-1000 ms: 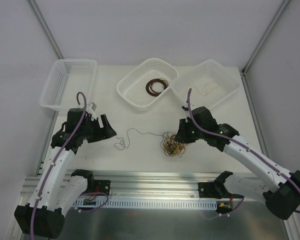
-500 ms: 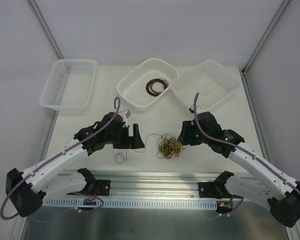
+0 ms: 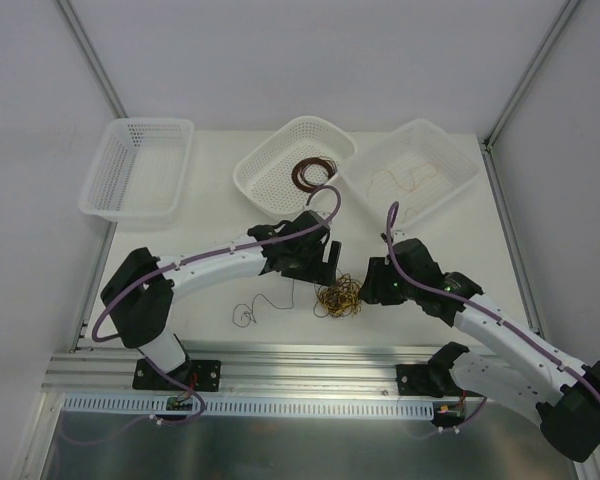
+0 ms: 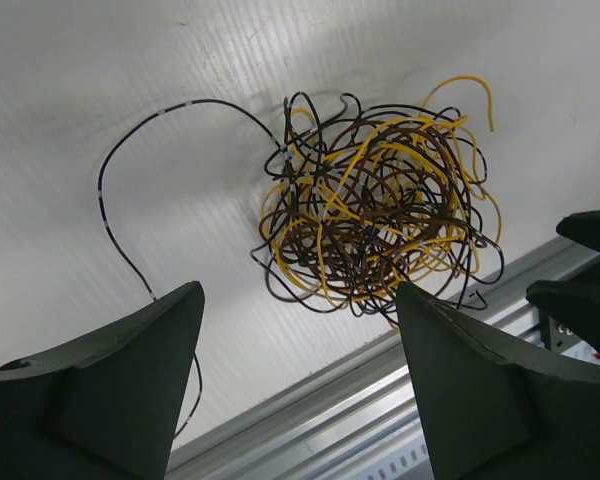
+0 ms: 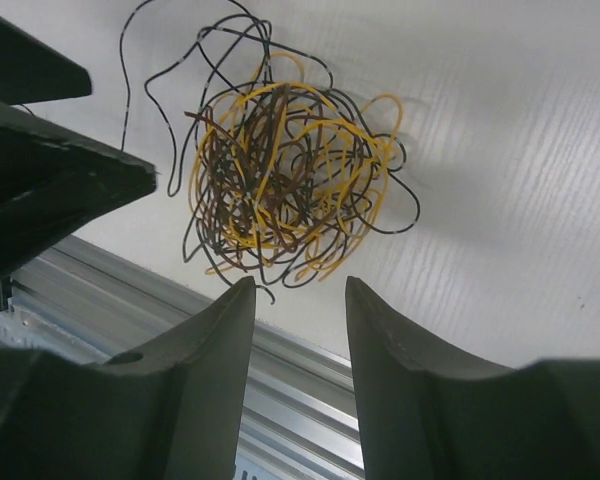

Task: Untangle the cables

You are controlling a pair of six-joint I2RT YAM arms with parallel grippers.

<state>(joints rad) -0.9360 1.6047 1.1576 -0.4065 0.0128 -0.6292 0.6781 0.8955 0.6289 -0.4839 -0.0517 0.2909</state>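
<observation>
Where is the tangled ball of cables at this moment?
In the top view the tangled ball of cables lies on the table near its front edge, between the left tool and the right tool, held by neither.

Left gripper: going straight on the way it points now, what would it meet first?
The left gripper, jaws open, points down at the cable tangle on the table. It would likely meet that first, though depth is hard to judge.

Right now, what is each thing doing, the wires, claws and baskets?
Tangled cables: knotted ball on the table, ungripped
Left claw: open, empty
Right claw: open, empty
Left basket: empty
Middle basket: holds a dark brown coil
Right basket: holds thin tan wires
</observation>
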